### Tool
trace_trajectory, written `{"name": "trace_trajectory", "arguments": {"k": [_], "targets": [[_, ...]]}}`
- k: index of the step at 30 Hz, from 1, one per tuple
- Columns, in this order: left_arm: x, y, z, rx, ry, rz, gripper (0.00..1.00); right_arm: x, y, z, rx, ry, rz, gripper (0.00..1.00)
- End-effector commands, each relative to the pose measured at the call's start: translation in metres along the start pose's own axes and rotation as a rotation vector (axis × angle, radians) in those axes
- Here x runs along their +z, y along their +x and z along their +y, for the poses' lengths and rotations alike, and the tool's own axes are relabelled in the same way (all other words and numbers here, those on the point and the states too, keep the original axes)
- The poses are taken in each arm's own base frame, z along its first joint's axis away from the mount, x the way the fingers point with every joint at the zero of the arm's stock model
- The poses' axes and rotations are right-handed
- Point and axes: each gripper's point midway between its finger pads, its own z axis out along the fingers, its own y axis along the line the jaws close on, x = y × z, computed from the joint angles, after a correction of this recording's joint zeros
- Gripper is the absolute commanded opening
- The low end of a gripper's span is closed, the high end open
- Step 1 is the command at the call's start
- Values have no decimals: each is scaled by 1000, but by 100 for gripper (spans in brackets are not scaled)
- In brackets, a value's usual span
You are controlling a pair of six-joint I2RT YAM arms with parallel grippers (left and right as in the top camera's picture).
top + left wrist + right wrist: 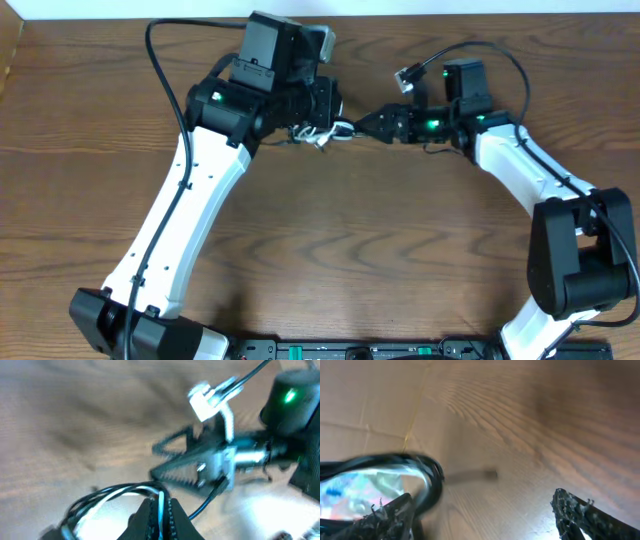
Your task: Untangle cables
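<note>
My left jaws clamp shut on the cables point(117, 494), my right jaws gape wide just right of them: a careless pull could tighten the tangle.

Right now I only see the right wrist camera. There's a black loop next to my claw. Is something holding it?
Observer: Yes, the left claw is shut on the cables, a black one and a white one together.
Operator: Where's my claw pointing?
Observer: From overhead, the right claw points straight at the left one, tip to tip.
Operator: Where on the table are we?
Observer: Near the far edge of the table, about halfway along it.
</note>
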Motion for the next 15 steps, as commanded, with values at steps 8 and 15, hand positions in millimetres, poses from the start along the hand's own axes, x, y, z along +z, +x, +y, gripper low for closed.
{"name": "trace_trajectory", "arguments": {"k": [8,15], "targets": [[-25,10,-1,-120,215,87,7,-60,-29,43,-405,-197,-112,88],[-36,15,-22,-133,372,123,8,-63,-21,93,-582,-429,-102,89]]}}
